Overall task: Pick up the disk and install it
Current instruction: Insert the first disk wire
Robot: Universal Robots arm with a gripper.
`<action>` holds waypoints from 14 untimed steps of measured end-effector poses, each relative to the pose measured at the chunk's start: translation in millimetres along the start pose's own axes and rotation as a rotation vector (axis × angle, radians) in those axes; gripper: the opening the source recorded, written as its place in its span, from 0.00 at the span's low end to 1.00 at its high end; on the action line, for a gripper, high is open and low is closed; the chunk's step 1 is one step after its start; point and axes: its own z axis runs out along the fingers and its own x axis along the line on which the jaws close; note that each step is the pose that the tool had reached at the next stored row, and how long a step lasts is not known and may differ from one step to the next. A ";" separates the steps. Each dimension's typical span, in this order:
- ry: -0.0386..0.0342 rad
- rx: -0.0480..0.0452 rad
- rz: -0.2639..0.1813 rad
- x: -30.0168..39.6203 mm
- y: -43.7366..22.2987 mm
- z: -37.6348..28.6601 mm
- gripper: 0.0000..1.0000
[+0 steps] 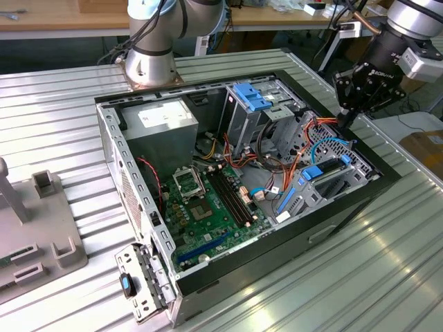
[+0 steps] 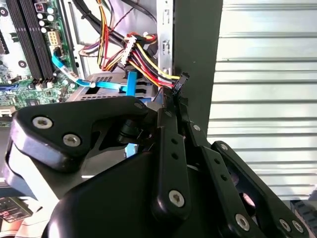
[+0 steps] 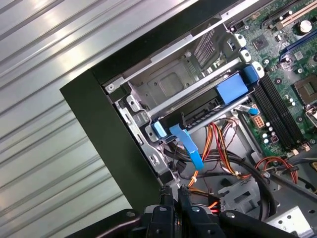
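The disk point(image 1: 329, 174) lies in the drive cage at the open computer case's corner on the exterior view's right, dark with blue rails. In the first wrist view the disk point(image 3: 202, 115) shows dark between silver cage bars, with a blue rail end point(image 3: 158, 130) by the case wall. My gripper point(image 1: 344, 119) hangs just above that corner of the case, over the bundle of coloured wires. In both wrist views the fingers are nearly closed, with part of the wiring between them. The gripper point(image 2: 172, 99) tips grip a black connector point(image 2: 183, 78) on the wires, and the gripper point(image 3: 174, 194) is apart from the disk.
The case point(image 1: 332, 221) lies open on a ribbed metal table, with a motherboard point(image 1: 208, 200), a grey power supply point(image 1: 159, 117), a blue-latched cage point(image 1: 250, 95) and loose cables inside. The arm's base point(image 1: 149, 62) stands behind it. A grey fixture point(image 1: 41, 228) sits at the exterior view's left.
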 end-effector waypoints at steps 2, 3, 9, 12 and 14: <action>-0.0008 -0.0005 0.000 5.5 -3.8 0.0 0.16; -0.0011 -0.0006 0.000 7.5 -5.1 0.1 0.16; -0.0011 -0.0027 0.001 26.7 -17.0 0.2 0.16; -0.0009 -0.0029 0.009 27.6 -15.7 0.3 0.16; -0.0005 -0.0036 0.031 27.9 -15.0 0.7 0.16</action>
